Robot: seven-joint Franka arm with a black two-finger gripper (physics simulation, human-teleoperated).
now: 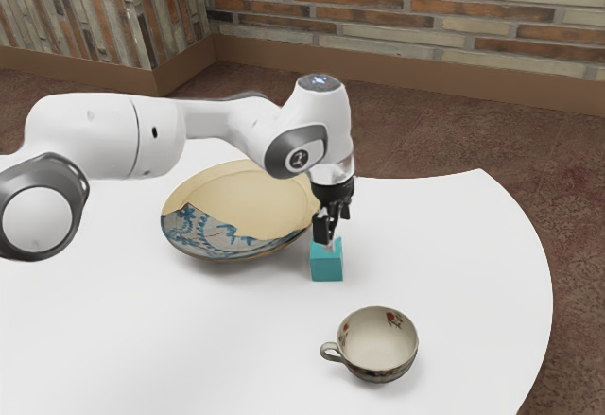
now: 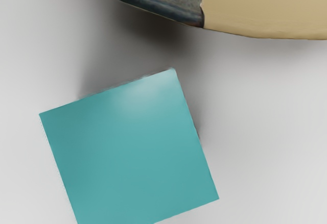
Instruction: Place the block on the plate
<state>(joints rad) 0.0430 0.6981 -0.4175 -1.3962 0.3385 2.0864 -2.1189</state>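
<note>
A teal cube-shaped block (image 1: 327,267) sits flat, near yet apart from a round ceramic-looking plate (image 1: 248,199). Part cream, part blue-patterned grey, the plate lies face up, farther off toward the exterior view's left.

White table (image 1: 217,339) bears plate (image 1: 248,202), cup (image 1: 378,341) and, apparently, block (image 1: 327,267).

"How is the block (image 1: 326,265) looking under the gripper (image 1: 331,243)?"

"Its faces are looking smooth, like plastic, and the top is giving off a soft sheen."

"And the plate (image 1: 203,232) beside the gripper?"

"It's looking like ceramic: the patterned part is showing a mottled surface, the plain part a smooth, dull one."

"The tabletop (image 1: 236,339) below is looking smooth and matt."
</note>
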